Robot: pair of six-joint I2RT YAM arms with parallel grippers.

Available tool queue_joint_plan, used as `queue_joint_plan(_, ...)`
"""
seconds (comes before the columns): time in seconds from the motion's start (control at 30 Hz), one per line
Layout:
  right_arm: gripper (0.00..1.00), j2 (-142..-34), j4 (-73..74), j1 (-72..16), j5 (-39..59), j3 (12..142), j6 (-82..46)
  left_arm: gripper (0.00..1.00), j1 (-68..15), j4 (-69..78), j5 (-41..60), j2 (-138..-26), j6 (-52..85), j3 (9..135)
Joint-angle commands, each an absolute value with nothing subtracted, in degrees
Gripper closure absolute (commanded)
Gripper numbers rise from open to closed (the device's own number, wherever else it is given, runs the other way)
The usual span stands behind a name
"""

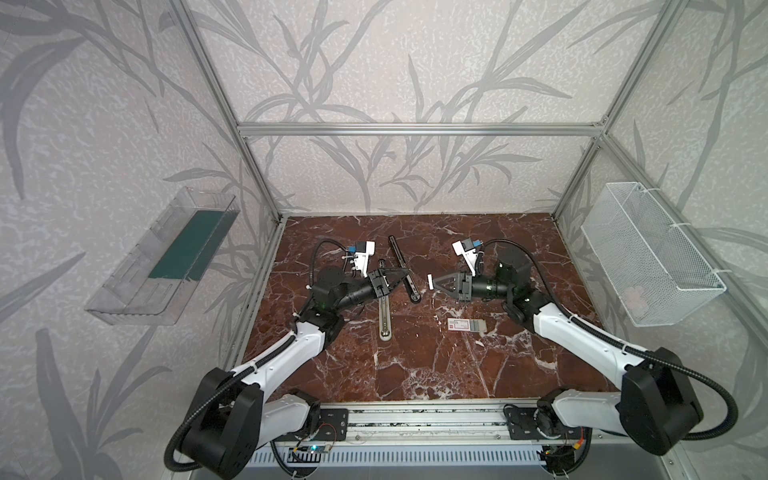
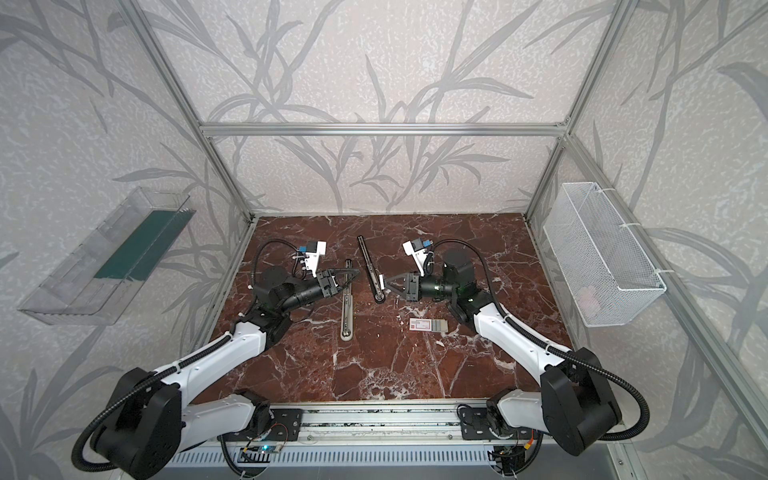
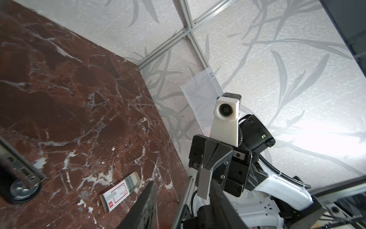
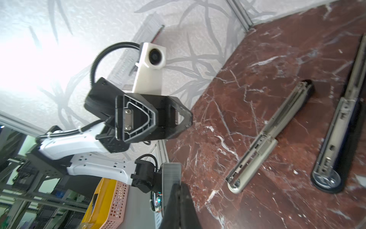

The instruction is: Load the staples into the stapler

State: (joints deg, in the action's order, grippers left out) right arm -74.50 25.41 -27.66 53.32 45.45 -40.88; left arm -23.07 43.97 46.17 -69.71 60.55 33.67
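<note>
Staples (image 3: 204,184): one strip pinched in right gripper (image 1: 436,283), aloft at 3 o'clock of black stapler (image 1: 401,259); not yet loaded. Left gripper (image 4: 174,119): spread, empty. Beige stapler (image 1: 385,307), 7 o'clock: also open. Box (image 1: 465,325), 5 o'clock. Left: insert, close.

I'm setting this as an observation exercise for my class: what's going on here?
A two-armed robot is loading a stapler. The right fingers are shut on a strip of staples, held above the table beside the black stapler, which lies opened flat. A grey stapler lies opened to its left. The left fingers are open and empty, near both staplers. The box lies on the table. The strip is not yet loaded.
</note>
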Motion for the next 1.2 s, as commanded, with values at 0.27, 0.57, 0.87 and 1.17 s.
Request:
queue_joint_plan(0.27, 1.00, -77.5, 48.0, -28.3, 62.8, 44.3, -52.9, 0.55, -27.1, 65.7, 52.3, -74.9, 68.6, 35.6)
queue_joint_plan(0.57, 1.00, -78.8, 49.5, -28.3, 63.0, 43.4, -53.9, 0.56, -28.5, 69.3, 52.2, -76.0, 70.2, 35.2)
queue_joint_plan(0.87, 1.00, -79.1, 50.7, -28.3, 63.5, 43.1, -54.7, 0.65, -29.4, 66.8, 52.5, -76.8, 69.3, 37.4)
queue_joint_plan(1.17, 1.00, -79.1, 49.7, -28.3, 62.8, 42.9, -54.1, 0.70, -29.6, 67.0, 52.7, -77.3, 69.8, 37.6)
